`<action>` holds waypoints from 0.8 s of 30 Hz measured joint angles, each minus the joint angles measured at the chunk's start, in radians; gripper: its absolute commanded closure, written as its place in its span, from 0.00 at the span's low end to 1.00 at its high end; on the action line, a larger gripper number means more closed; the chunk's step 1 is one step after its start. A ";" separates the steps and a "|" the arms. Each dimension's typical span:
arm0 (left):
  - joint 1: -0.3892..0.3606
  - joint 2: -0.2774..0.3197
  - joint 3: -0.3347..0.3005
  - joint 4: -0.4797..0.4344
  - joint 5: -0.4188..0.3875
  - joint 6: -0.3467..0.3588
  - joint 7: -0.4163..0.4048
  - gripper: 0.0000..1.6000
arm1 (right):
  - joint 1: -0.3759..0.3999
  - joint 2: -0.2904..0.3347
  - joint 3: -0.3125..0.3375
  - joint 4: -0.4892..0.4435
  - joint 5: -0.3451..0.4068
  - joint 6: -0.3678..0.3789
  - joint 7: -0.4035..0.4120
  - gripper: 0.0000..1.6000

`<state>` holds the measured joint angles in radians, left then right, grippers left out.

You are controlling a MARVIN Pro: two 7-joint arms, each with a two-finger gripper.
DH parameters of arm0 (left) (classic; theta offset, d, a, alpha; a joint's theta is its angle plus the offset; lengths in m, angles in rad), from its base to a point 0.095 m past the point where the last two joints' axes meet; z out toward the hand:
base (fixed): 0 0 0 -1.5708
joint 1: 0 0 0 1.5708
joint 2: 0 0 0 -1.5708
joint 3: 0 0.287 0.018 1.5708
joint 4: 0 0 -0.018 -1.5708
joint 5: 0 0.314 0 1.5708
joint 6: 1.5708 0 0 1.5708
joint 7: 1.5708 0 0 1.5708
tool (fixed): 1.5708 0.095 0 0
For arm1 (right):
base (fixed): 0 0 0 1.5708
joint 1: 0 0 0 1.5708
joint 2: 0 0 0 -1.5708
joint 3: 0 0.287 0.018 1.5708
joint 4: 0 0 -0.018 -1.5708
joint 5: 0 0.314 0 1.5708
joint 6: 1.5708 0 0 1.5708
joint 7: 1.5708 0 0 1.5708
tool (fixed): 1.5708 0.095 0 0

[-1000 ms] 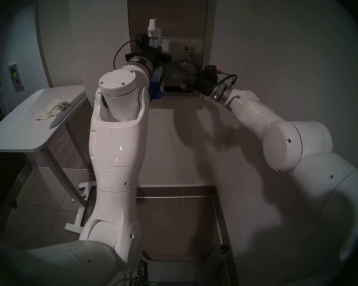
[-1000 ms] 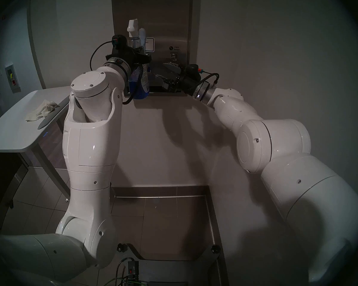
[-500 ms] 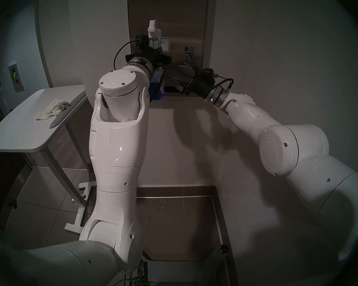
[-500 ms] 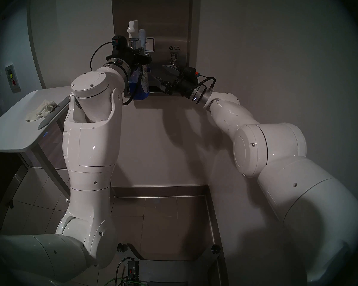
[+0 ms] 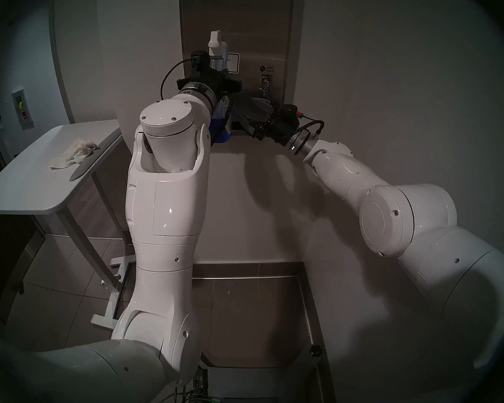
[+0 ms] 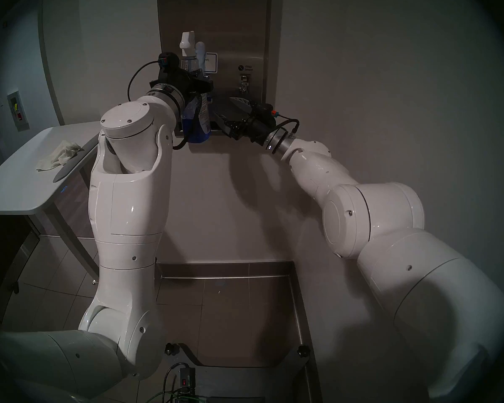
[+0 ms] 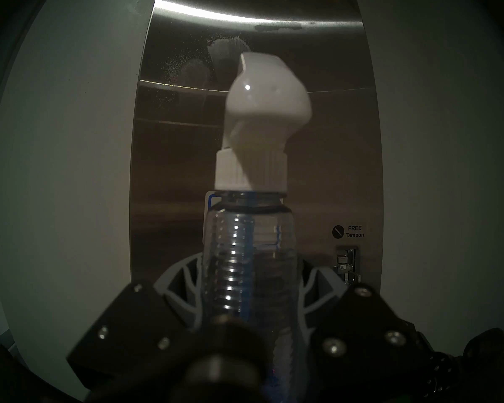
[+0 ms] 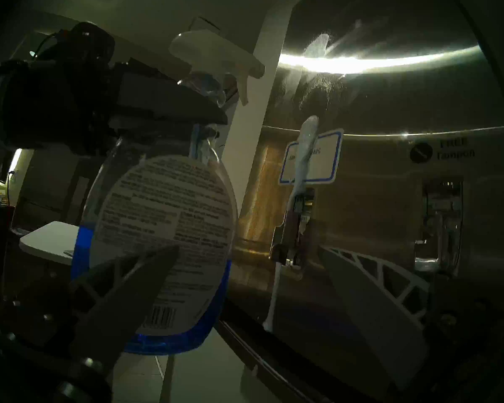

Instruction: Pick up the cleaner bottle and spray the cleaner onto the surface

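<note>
My left fingers [image 7: 249,280] pinch the cleaner bottle [image 7: 249,265] before the steel dispenser [image 7: 172,161], and my spread right fingers [image 8: 245,280], closing from four o'clock, could knock it askew.

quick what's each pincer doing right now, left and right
Left pincer: closed on the cleaner bottle at its neck.
Right pincer: open, holding nothing.

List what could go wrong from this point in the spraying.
1. The left gripper clamps only the cleaner bottle's ribbed neck; the liquid-filled body hangs below and might slip or swing.
2. The open right gripper sits close beside the bottle's base and could bump it.
3. Foam already runs down the steel dispenser front over its coin mechanism.
</note>
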<state>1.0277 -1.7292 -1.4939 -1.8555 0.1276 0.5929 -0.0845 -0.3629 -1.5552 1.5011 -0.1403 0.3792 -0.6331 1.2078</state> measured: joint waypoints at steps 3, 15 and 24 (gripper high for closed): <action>0.003 0.000 0.000 0.002 -0.001 0.004 0.000 1.00 | -0.022 -0.002 0.004 0.004 0.002 -0.014 -0.014 0.00; 0.016 0.000 0.000 0.013 -0.003 0.021 0.002 1.00 | -0.121 -0.008 0.024 0.027 0.013 -0.078 -0.080 0.00; 0.025 0.000 0.000 0.020 -0.004 0.033 0.004 1.00 | -0.197 -0.019 0.038 0.047 0.021 -0.131 -0.135 0.00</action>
<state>1.0530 -1.7292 -1.4936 -1.8354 0.1235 0.6261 -0.0804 -0.5597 -1.5743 1.5396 -0.0931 0.3997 -0.7644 1.0726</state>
